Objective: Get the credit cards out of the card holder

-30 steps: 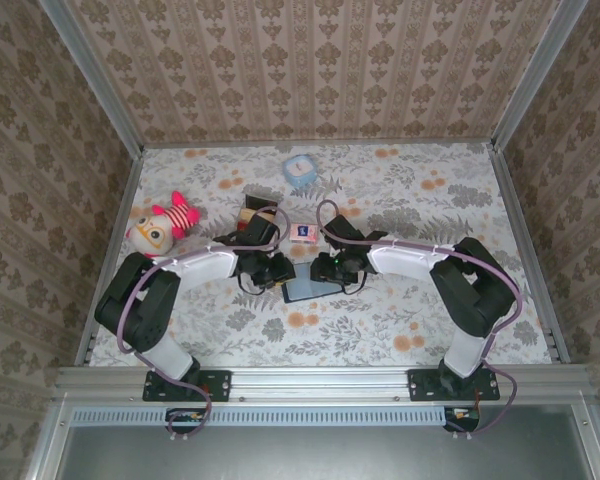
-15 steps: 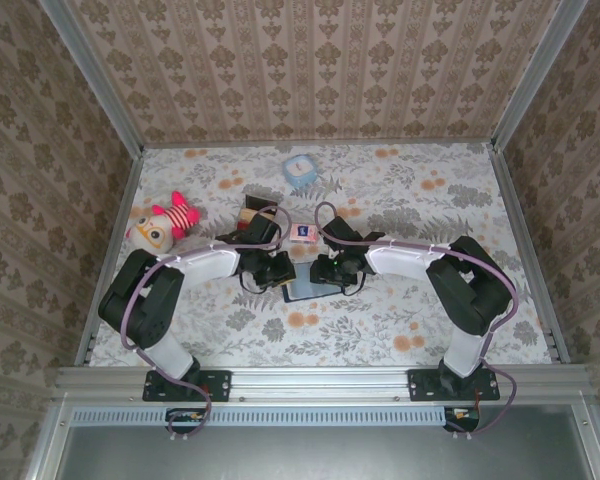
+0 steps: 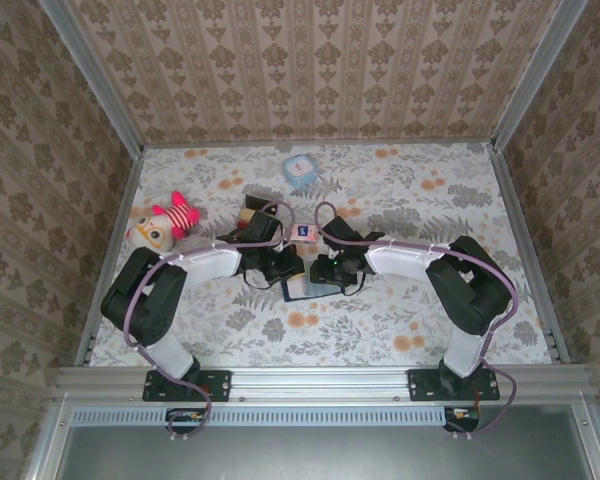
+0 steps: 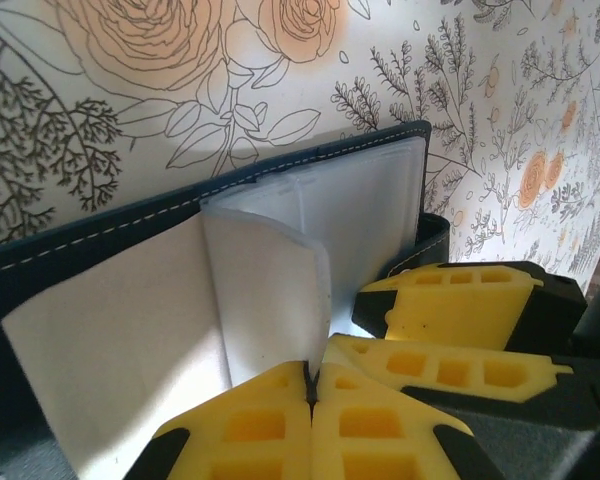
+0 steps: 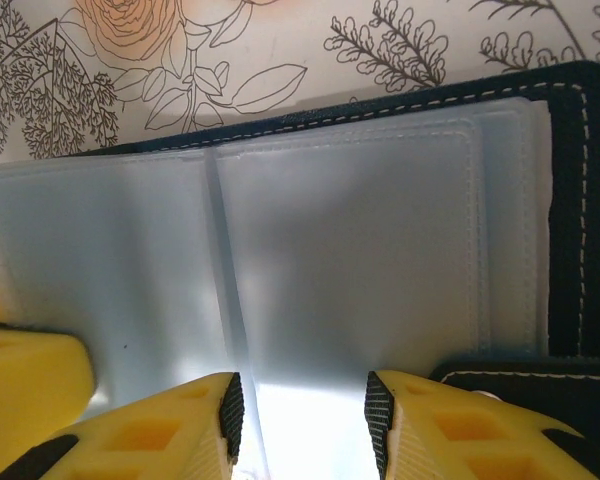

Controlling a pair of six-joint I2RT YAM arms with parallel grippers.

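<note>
**Top external view.** The card holder (image 3: 308, 289) lies open on the floral counter (image 3: 380, 330), near its middle. The left and right tools are close together near the holder's middle. Beyond them sits a small pink-and-white box (image 3: 302, 233) with a blue mark on its face, too small to read. A pale blue and white box (image 3: 299, 169) lies further back. A plush doll (image 3: 160, 227) in a striped top lies to the left, with a dark brown item (image 3: 252, 212) between it and the small box.

**Left wrist view.** The left tool (image 4: 309, 372) has its yellow fingers pressed together on the lower edge of a clear leaf (image 4: 270, 285). This frosted plastic page of the holder stands up, curled away from the flat one beside it. The navy cover (image 4: 100, 235) has a line of pale stitching and no lettering. The right tool's fingers (image 4: 465, 300) are close by on the right.

**Right wrist view.** The right tool (image 5: 300, 405) has its jaws partly apart, with the frosted sleeves (image 5: 350, 250) lying flat between and beyond them. I see nothing clamped. The sleeves are milky, so I cannot tell whether they hold any cards. The navy border (image 5: 570, 200) frames them on the right. A finger of the left tool (image 5: 25, 365) shows at the lower left.
</note>
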